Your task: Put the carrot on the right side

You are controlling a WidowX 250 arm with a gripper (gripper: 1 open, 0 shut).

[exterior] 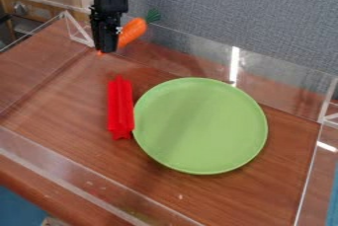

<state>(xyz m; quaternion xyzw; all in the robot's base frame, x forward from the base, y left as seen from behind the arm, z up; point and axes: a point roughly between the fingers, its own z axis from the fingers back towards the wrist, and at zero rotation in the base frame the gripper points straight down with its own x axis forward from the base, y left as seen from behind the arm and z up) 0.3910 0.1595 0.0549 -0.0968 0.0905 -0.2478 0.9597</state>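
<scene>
Camera view: the black gripper [106, 42] is clenched on the small orange tapered toy carrot [132, 30], held above the wooden desk [53, 82] near its far left corner. The carrot's long axis runs from the jaws toward the far right, green stem outermost. The destination, judged, lies well apart to the right, past the round light-green plate [200, 125].
</scene>
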